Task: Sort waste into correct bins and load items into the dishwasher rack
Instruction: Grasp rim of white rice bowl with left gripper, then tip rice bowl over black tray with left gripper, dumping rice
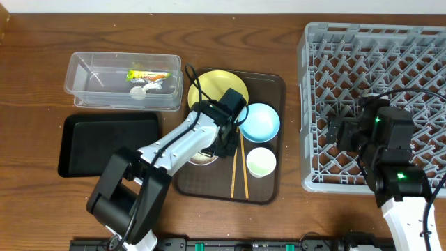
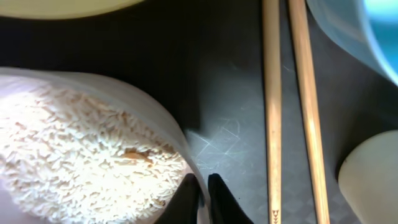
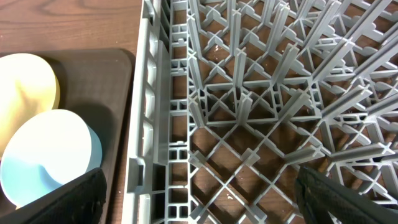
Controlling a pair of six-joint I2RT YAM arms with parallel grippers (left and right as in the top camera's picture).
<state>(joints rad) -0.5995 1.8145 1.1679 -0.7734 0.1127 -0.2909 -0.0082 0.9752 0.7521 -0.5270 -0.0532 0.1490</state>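
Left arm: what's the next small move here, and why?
Likely firm the left gripper on the white bowl rim and lift. Its fingers flank the rim closely, and rice fills the bowl, so it needs emptying first.

Overhead looks straight down; both wrist views sit close, sharing the blue bowl [image 3: 50, 155]

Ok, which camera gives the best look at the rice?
The left wrist view: the rice lies in the white bowl close up, single grains distinct. Overhead, the left arm hides nearly all of that bowl, leaving a sliver. The right wrist view shows none of it, only rack, yellow plate and blue bowl.
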